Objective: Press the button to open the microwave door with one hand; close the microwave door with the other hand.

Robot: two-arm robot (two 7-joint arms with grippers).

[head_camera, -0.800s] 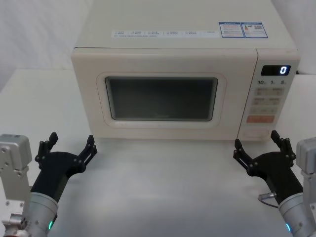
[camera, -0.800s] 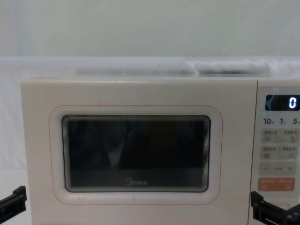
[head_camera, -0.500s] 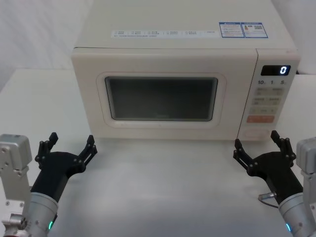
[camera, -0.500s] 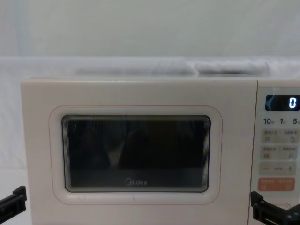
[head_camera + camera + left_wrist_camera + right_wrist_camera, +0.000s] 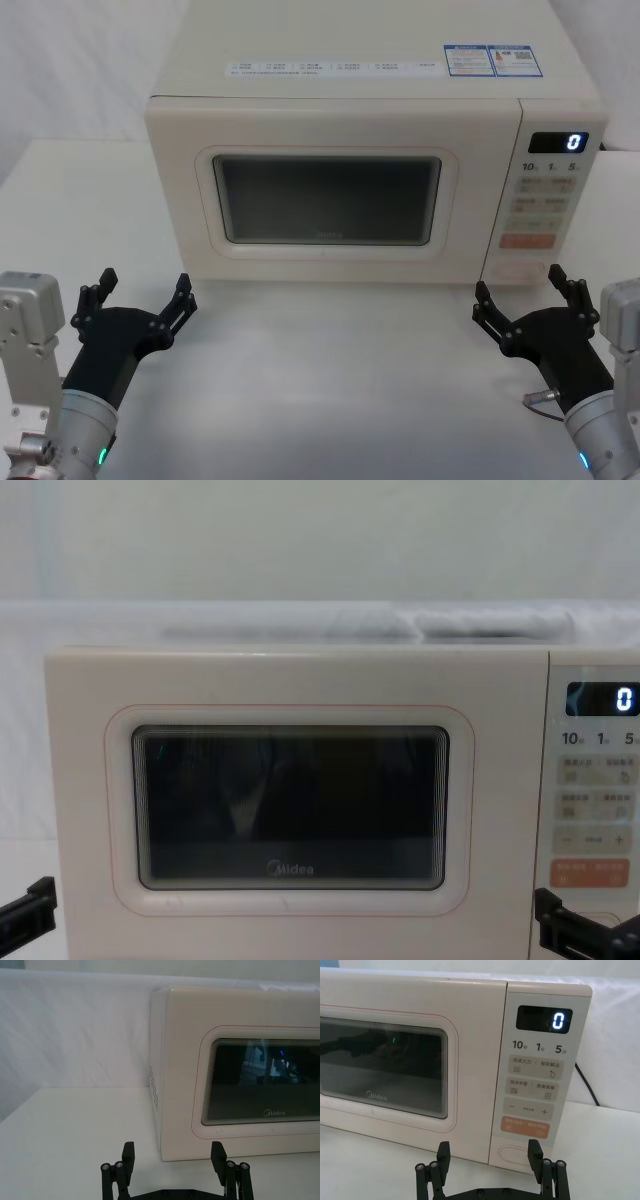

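You face a microwave door [image 5: 330,215] of smooth cream plastic with a satin sheen, its dark window glass glossy enough to throw reflections. At your 1 o'clock the button [image 5: 513,1153] is the same smooth cream plastic, set flush in the panel. The table [image 5: 330,380] looks matt white and smooth. Both the left gripper [image 5: 140,297] and the right gripper [image 5: 522,293] show matt black plastic fingers, with brushed silver metal at the wrists.

One microwave [image 5: 340,150], one door [image 5: 330,200], two claws, and seemingly ten panel keys.
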